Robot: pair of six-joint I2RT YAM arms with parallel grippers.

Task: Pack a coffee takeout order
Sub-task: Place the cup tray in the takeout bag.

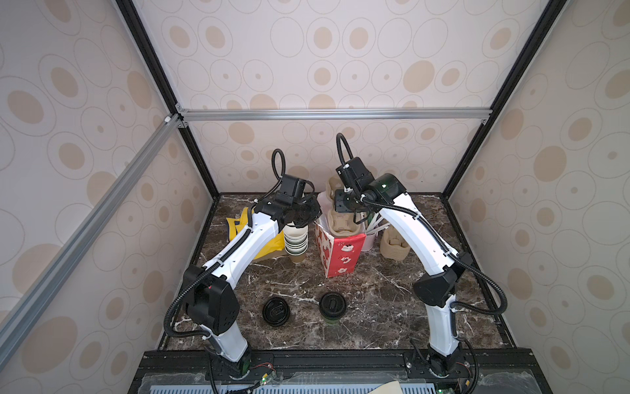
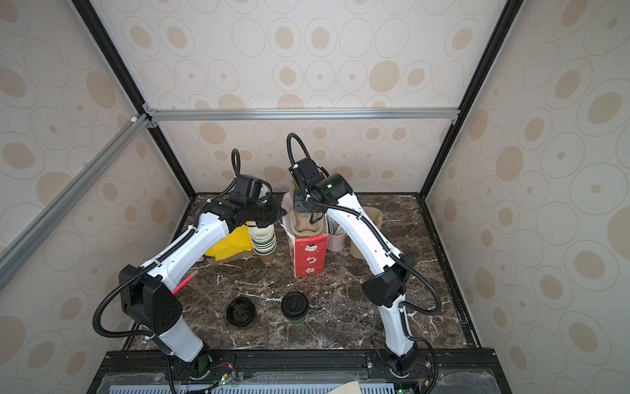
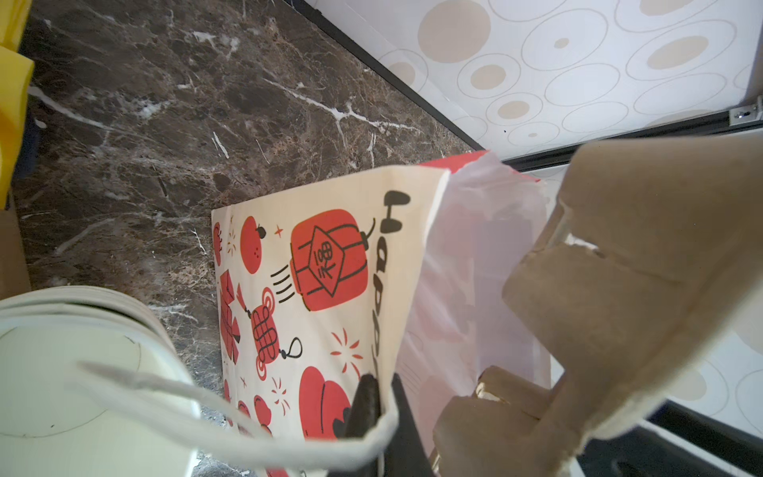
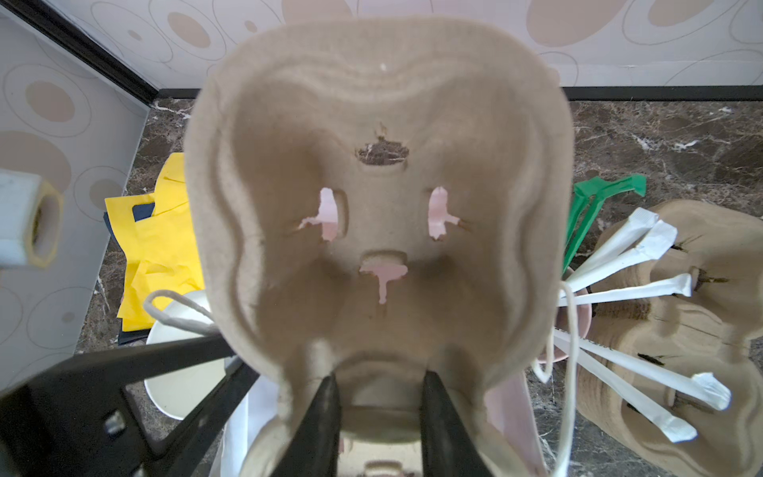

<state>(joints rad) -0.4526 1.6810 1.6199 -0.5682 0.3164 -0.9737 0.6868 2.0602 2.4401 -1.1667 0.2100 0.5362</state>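
My right gripper is shut on a ridge of the brown moulded-pulp cup tray. The tray stands on edge, its lower part inside the red-and-white paper bag and its upper part above the rim. My left gripper is shut on the bag's side rim, with the tray just beyond it. The green-sided cup with a black lid stands upright near the table's front, apart from both arms. The yellow napkin lies at the back left, partly hidden by my left arm.
A lone black lid lies left of the lidded cup. A stack of lidless cups stands just left of the bag. Right of the bag are a pink cup of wrapped straws and a stack of spare trays.
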